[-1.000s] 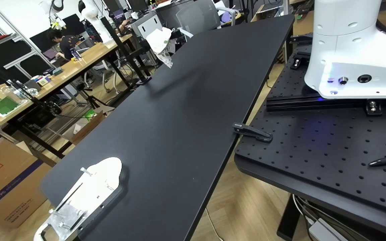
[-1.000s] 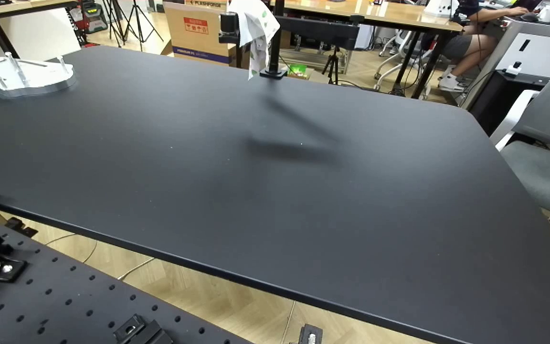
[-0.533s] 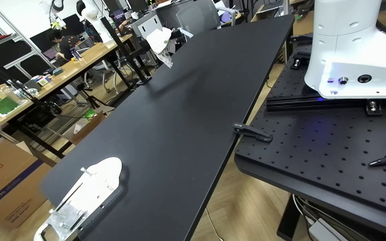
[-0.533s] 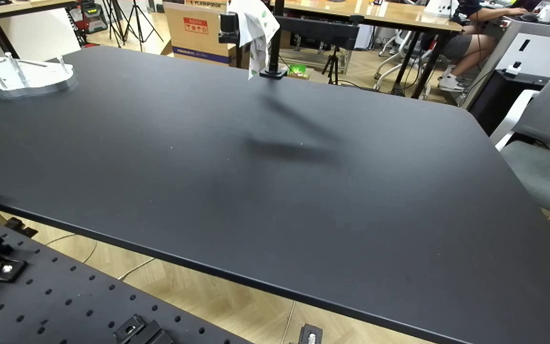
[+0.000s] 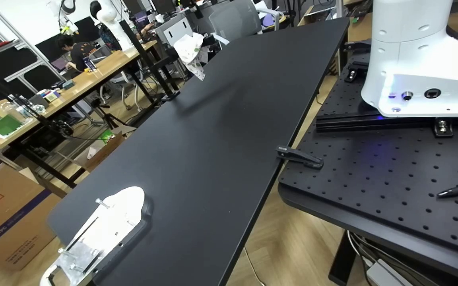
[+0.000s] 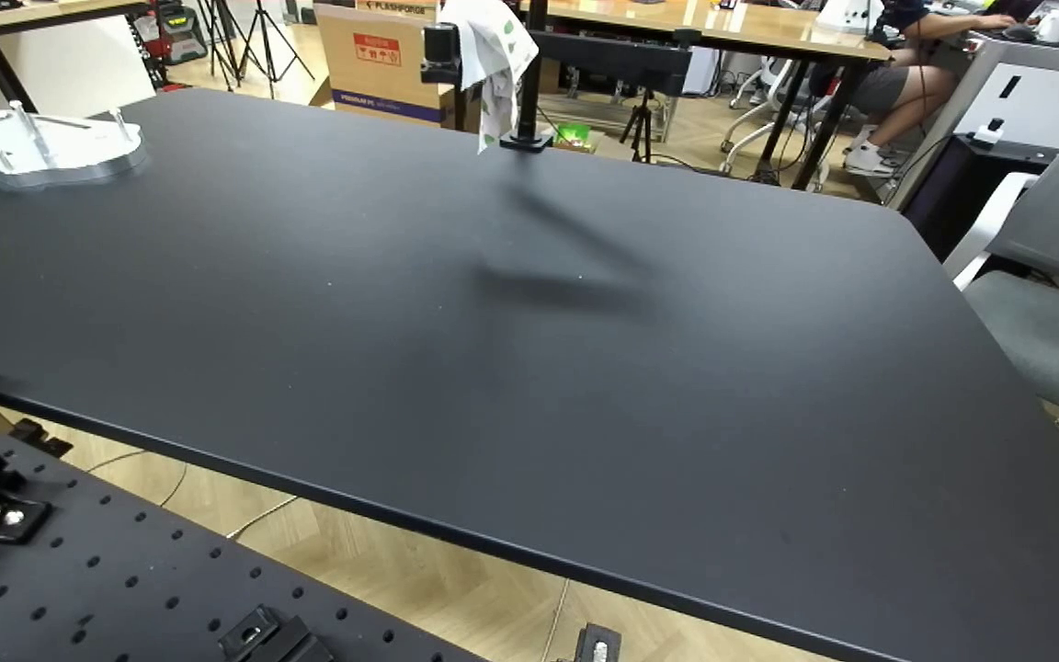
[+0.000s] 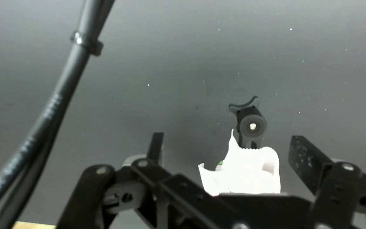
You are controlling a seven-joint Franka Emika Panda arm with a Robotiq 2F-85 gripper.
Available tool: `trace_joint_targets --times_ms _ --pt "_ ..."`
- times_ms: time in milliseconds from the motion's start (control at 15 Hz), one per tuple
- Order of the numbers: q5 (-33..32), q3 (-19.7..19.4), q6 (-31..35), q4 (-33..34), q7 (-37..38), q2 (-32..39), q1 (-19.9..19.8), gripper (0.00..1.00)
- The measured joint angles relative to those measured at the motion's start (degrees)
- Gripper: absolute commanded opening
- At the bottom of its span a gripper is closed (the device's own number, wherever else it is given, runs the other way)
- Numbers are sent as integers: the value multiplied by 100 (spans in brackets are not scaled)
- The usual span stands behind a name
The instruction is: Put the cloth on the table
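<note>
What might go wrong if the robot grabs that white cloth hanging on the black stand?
The cloth seems to hang near the table's far edge, so it might slip off that side. In the wrist view, the open gripper sits around both the cloth and part of the black stand, so it may bump the stand. The cloth is loosely crumpled, so a pinch could catch only one fold.

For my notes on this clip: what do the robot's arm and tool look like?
The arm's base is rounded and white, with sockets and a bluish-violet glow. The tool is black, with two flat-faced fingers, jointed links and pale screws. A thick dark cable carries pale markings, too blurred to read, and a band.
</note>
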Motion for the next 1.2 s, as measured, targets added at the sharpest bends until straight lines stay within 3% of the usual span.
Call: trace_joint_targets --times_ms 533,1200 --pt "118 118 110 1118 -179 1126 39 100" --pt "284 220 180 1293 -174 1472 135 100"
